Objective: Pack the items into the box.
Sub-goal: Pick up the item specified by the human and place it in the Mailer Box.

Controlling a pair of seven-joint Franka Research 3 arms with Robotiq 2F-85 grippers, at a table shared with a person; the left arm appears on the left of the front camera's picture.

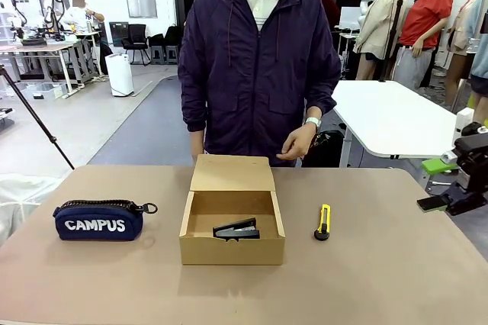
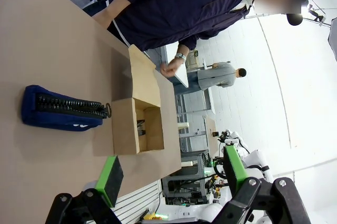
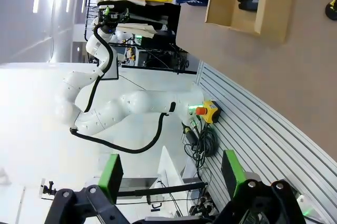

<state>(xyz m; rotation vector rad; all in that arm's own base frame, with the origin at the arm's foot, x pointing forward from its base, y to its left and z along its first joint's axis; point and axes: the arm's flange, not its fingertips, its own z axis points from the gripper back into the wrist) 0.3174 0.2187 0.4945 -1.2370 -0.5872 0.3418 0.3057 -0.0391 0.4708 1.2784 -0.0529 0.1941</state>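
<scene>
The stapler (image 1: 236,229) already sits in the open cardboard box (image 1: 232,250), so the utility knife (image 1: 323,221) on the bench (image 1: 381,279) beside it looks next, with the left hand (image 2: 171,174) and right hand (image 1: 433,185) both wide open, holding nothing.

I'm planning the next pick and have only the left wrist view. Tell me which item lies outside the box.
Observer: The utility knife lies flat on the table, to the robot's right of the box and apart from it.
Operator: Name the dark thing inside the box.
Observer: A black-grey stapler-like tool, lying on the box floor near the wall on the robot's side.
Operator: Report the right gripper.
Observer: The right gripper is open and empty, near the table's right side, beyond the knife.
</scene>
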